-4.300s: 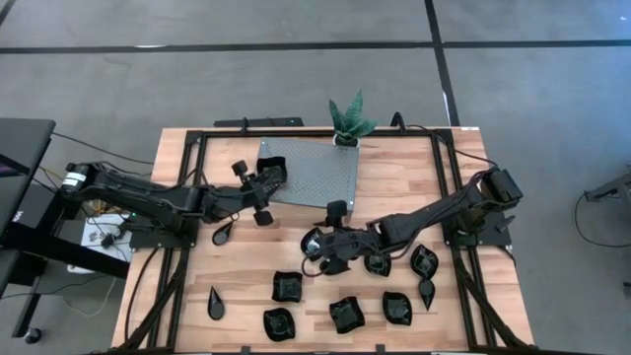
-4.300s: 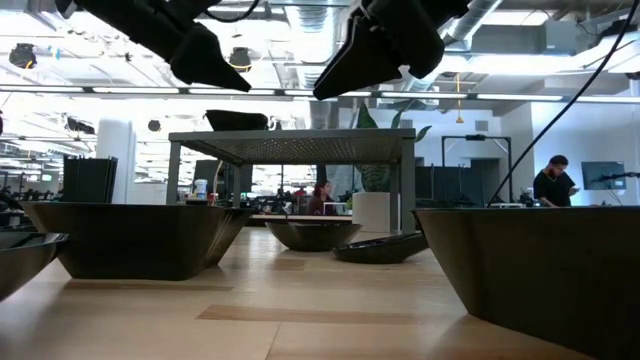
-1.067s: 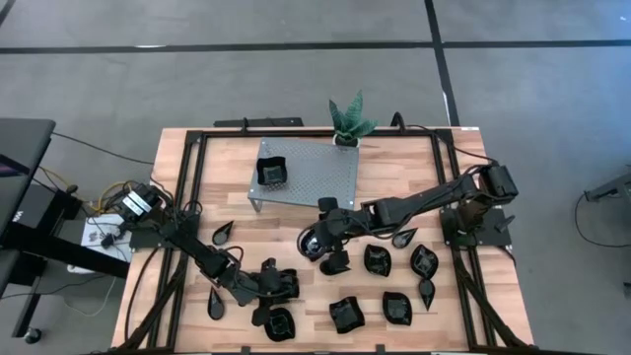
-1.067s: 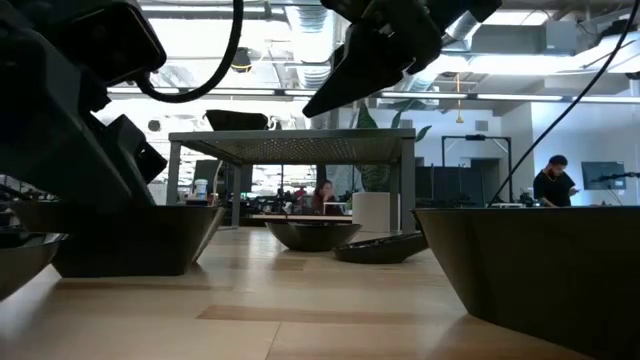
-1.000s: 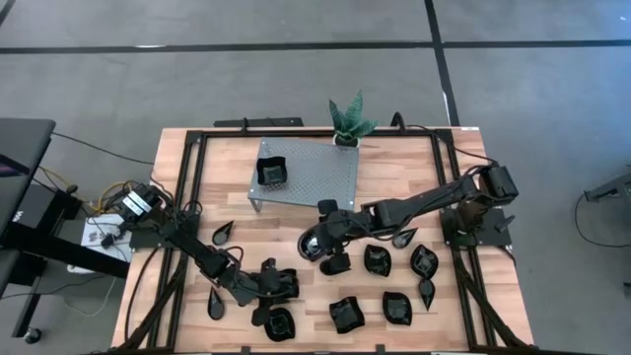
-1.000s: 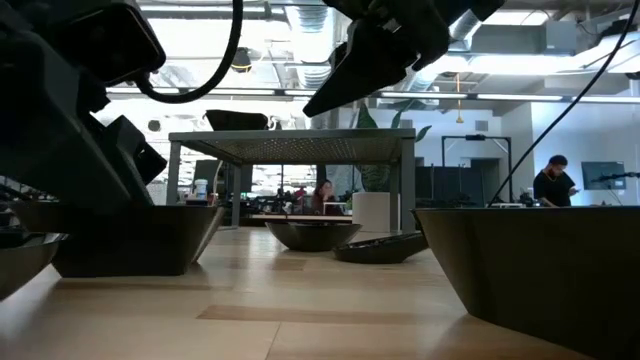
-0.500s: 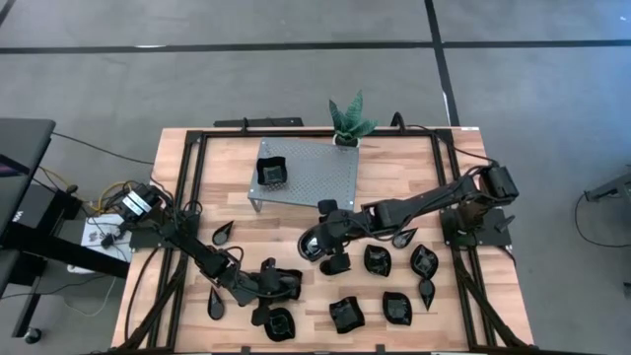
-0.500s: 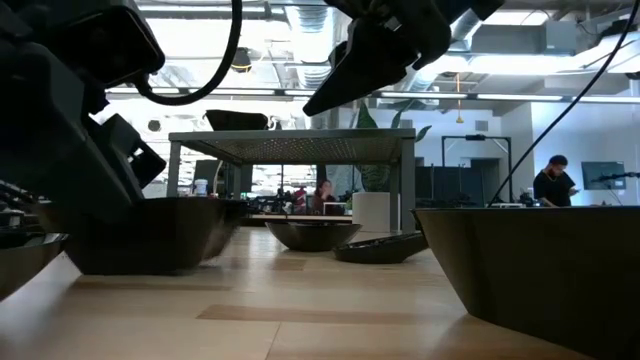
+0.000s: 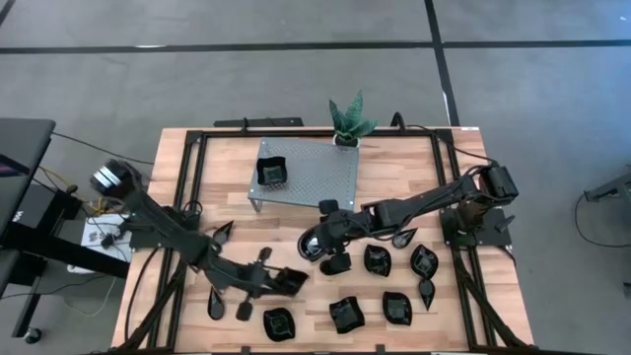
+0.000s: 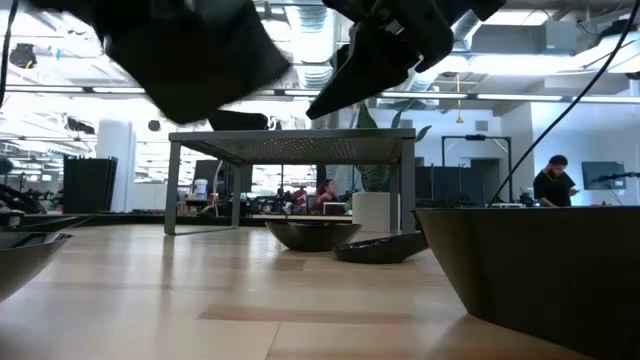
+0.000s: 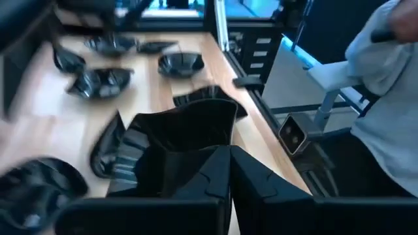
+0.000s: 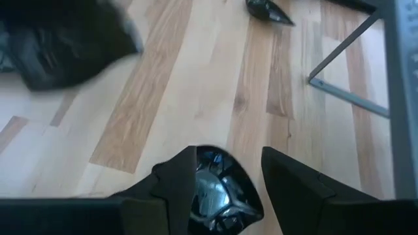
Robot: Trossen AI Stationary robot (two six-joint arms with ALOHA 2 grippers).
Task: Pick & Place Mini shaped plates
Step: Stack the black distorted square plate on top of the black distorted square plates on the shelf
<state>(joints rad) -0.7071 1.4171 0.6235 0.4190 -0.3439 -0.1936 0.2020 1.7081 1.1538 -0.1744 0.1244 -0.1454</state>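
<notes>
- The left gripper is now carrying a square black plate clear of the table; half a second ago that plate was sitting low on the wood at the front left, and in the low view the spot it filled is now showing bare table, with a dark blurred mass passing overhead.
- The left arm is also standing differently; its shoulder end is swinging out toward the table's left edge, while the gripper is staying near the front rows of plates.
- Judgement: the pick is done for this plate, and the carry to the metal rack is likely beginning; one square plate is already resting on the rack's left part.
- In the left wrist view the fingers are clamping one wall of the plate; it is glossy, black, with wavy upturned sides, and is tilting slightly in the grip.
- The right gripper is hanging above the table's middle, its fingers open and empty above a glossy roundish plate on the table; its position is matching that of a second ago.
- The other plates are lying along the front and right of the table; a teardrop one is lying near the left arm.
</notes>
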